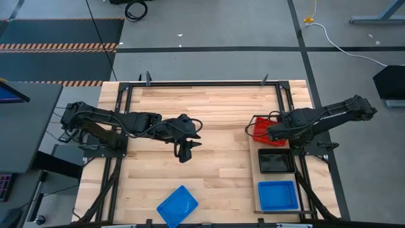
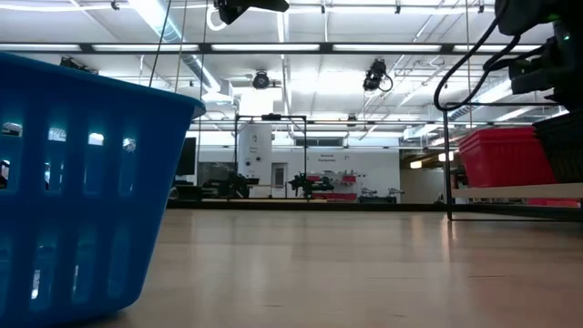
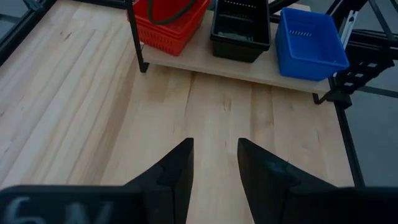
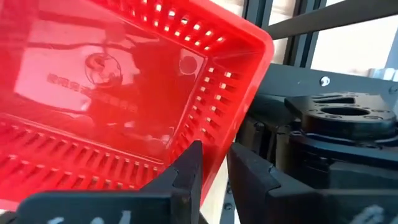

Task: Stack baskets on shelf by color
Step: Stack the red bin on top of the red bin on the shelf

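The shelf [image 1: 257, 177] stands along the table's right edge. It carries a red basket [image 1: 261, 130] at its far end, a black basket [image 1: 276, 161] in the middle and a blue basket [image 1: 278, 195] at its near end. A loose blue basket [image 1: 177, 206] lies on its base near the table's near edge and fills the left of the low view [image 2: 82, 182]. My right gripper [image 4: 214, 152] is shut on the red basket. My left gripper [image 3: 216, 149] hovers open over the table's middle [image 1: 185, 154], touching nothing. My right gripper holds the red basket by its mesh side wall near a corner [image 4: 221, 134], pinched with one finger [image 4: 186, 168] inside the basket and the other [image 4: 249, 177] outside. In the low view the basket [image 2: 506, 157] stands level, its bottom down at the shelf board [image 2: 510, 191].
Bare planked tabletop [image 1: 215, 114] stretches between the arms and toward the far edge. Black frame rails [image 1: 202, 83] run along the table's edges. The shelf's black wire leg [image 3: 140, 53] stands at its far end.
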`<act>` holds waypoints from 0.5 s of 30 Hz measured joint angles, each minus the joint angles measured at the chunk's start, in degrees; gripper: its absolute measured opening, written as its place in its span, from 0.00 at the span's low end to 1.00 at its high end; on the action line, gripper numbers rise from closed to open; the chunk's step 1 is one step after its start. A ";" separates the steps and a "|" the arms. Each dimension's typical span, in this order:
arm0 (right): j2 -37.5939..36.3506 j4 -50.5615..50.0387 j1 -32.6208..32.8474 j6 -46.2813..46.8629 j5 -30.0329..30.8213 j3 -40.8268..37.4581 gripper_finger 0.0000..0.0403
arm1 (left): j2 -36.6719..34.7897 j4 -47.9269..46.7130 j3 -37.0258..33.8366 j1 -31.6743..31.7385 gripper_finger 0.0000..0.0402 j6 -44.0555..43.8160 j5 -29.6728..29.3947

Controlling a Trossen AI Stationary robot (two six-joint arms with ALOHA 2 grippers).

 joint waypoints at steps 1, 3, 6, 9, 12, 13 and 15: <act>0.66 0.04 0.00 -0.72 -0.10 -0.01 0.20 | 0.00 0.00 0.00 0.00 0.32 0.00 0.00; 1.81 0.14 0.00 -1.64 -0.28 0.00 0.20 | 0.00 0.00 0.00 0.00 0.32 0.00 0.00; 3.46 0.64 0.00 -1.81 -0.30 -0.02 0.19 | 0.00 -0.02 0.00 0.00 0.32 0.00 0.00; 4.77 1.51 0.00 -2.03 -0.27 -0.01 0.18 | 0.00 -0.02 0.00 0.00 0.32 0.00 0.00; 5.72 2.05 0.00 -2.27 -0.27 0.00 0.17 | 0.00 -0.01 0.00 0.00 0.32 -0.01 0.00; 5.86 2.04 0.00 -2.27 -0.26 0.00 0.16 | 0.00 -0.02 0.00 0.00 0.32 -0.02 0.00; 6.07 2.02 0.00 -1.80 -0.27 0.00 0.16 | 0.00 -0.02 0.00 0.00 0.32 -0.02 0.00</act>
